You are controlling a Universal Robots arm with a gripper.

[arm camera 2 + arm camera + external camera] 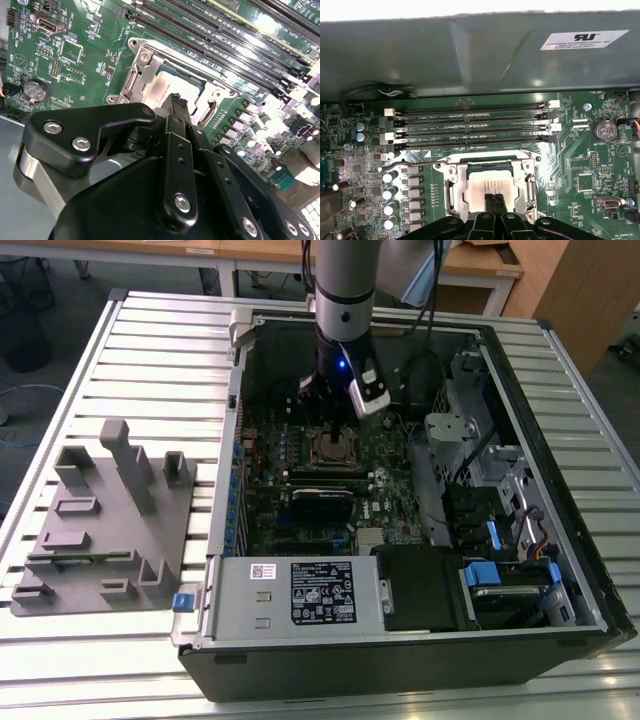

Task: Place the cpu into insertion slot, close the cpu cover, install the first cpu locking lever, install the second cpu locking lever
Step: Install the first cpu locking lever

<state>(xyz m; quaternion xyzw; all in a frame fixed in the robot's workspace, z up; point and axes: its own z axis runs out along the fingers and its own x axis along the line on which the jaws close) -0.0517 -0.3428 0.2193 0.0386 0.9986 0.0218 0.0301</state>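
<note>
1. Exterior view. An open computer case [400,660] lies on a slatted metal table [150,340], with a grey moulded fixture [110,510] beside it on the exterior view's left. The arm reaches down into the case. The gripper [332,432] hangs directly over the insertion slot [335,453] on the green board.
2. Second wrist view. The cpu [162,87], with its pale metal top, sits in the socket. The cpu cover [150,67] lies down around it as a silver frame. The gripper [176,102] points at the chip's top, its fingers drawn together with nothing between them. Long black memory slots [210,35] run beside the socket, and a coin battery [35,91] sits well apart from it.
3. First wrist view. The two fingertips [490,201] meet over the cpu [485,185]; whether they touch it cannot be told. The cover's side rail [454,192] flanks the chip. A thin wire locking lever [417,161] extends from the socket's corner, between the memory slots [470,125] and a row of capacitors [390,192].
</note>
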